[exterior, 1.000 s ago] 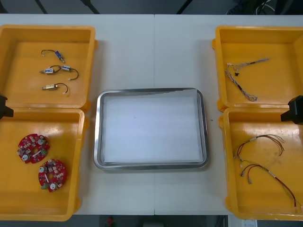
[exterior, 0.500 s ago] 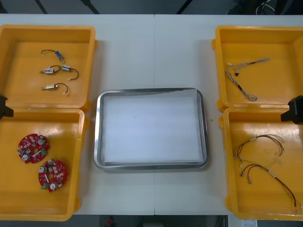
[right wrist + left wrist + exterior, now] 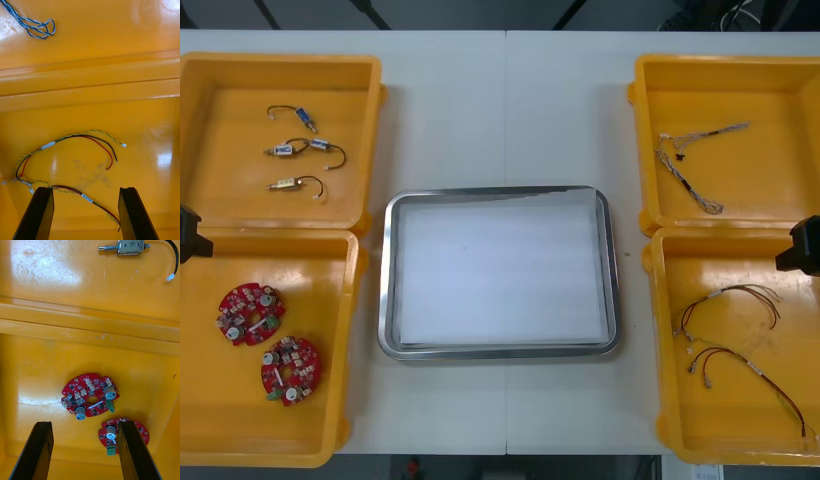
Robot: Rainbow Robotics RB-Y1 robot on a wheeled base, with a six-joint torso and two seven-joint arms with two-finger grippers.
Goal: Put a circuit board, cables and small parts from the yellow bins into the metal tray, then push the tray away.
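A light tabletop (image 3: 505, 110) is seen from steeply above. A metal tray (image 3: 385, 280), white inside, sits at its middle, closer to the near edge than the far one, with nothing in it.

Four yellow bins stand in pairs, two along the left edge of the tabletop and two along the right edge. The far left bin (image 3: 240, 195) and near left bin (image 3: 320, 290) touch each other, as do the far right bin (image 3: 770, 180) and near right bin (image 3: 725, 425).

The left gripper (image 3: 84, 423) hovers at the left edge of the tabletop over the near left bin, its black fingers spread apart and holding nothing. The right gripper (image 3: 86, 189) hovers at the right edge over the near right bin, its fingers also spread and empty.

Two round red circuit boards lie in the near left bin, toward the left edge of the tabletop: one (image 3: 250, 314) farther away, the other (image 3: 290, 369) nearer, just beside each other.

In the near right bin lie two red and yellow cables, one (image 3: 730, 300) farther and one (image 3: 740, 370) nearer. A twisted blue and white cable (image 3: 690, 160) lies in the far right bin.

Four small metal parts, each with a short black cable, lie in the far left bin: the farthest (image 3: 305, 117), two side by side in the middle and the nearest (image 3: 282, 184).
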